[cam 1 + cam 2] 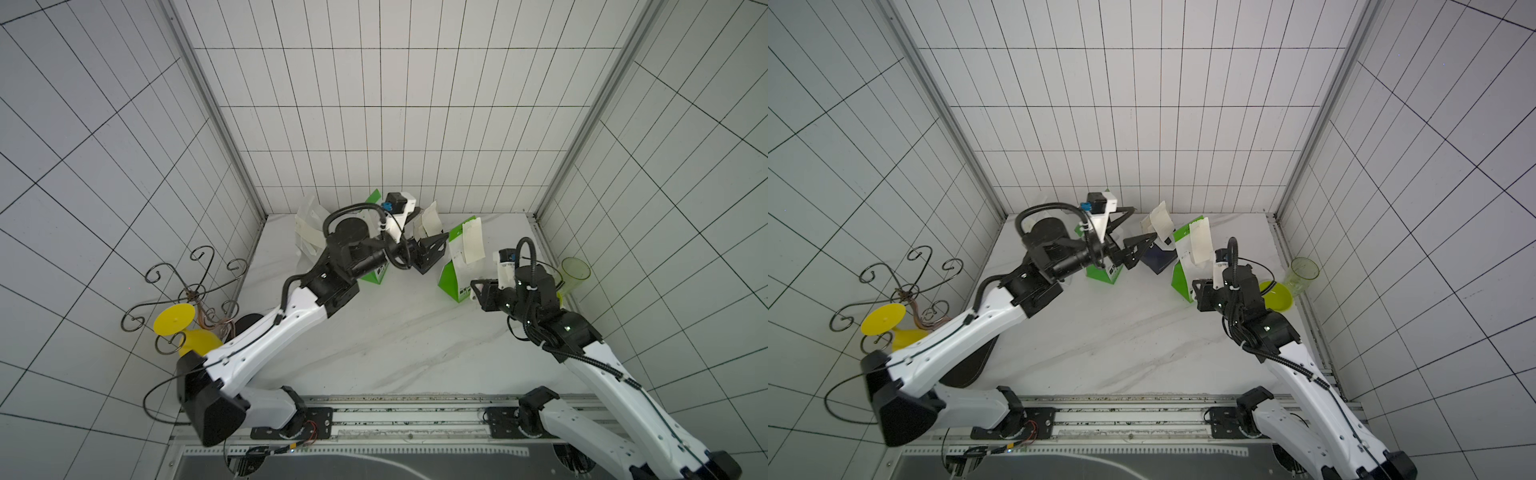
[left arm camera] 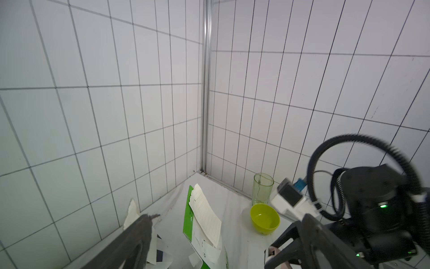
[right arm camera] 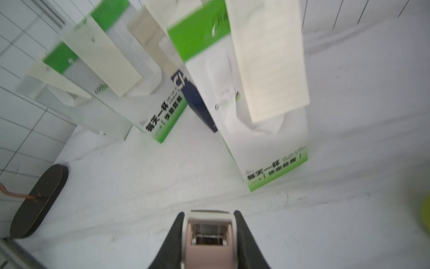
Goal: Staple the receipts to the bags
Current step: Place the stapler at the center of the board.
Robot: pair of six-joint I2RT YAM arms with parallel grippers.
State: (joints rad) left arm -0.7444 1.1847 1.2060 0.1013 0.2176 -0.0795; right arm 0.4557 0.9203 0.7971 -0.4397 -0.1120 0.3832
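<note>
Marble tabletop, tiled walls | left gripper jaws flung wide, nothing in them, up by navy bag | right gripper squeezed on stapler, facing green-and-white bag, receipt draped down its front | bags standing together toward the back

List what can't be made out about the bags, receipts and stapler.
White bag: partly behind the left arm, both top views.
Navy bag: only a sliver between green bags, right wrist view.
Staples in receipts: too small in top views, blurred in right wrist view.
Stapler: cut off by the frame edge, right wrist view.
</note>
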